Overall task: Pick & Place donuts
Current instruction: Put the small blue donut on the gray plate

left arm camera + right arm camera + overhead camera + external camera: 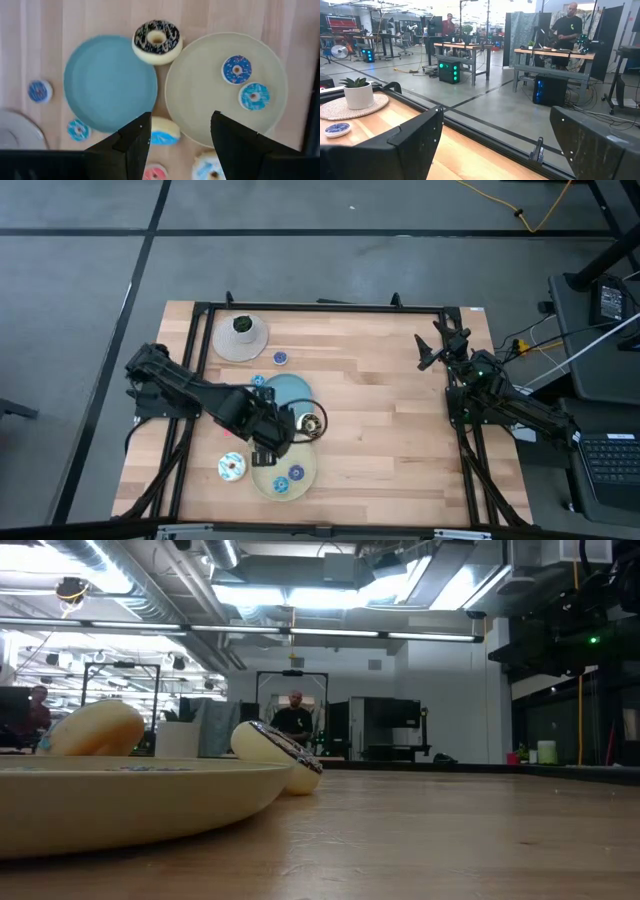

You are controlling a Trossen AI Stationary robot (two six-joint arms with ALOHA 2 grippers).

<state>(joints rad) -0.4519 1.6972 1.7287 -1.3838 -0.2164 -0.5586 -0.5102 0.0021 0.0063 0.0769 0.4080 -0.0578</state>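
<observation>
Dark and bent low, your left gripper hangs above the blue-iced donut, fingers spread wide, holding nothing.

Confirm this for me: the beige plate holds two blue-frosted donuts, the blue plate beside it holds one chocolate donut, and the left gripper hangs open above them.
One detail is off. The blue plate is bare; the chocolate donut lies on the table by the two plates' rims, as the left wrist view shows. The rest holds: the beige plate carries two blue-frosted donuts, and the left gripper hangs open above.
</observation>
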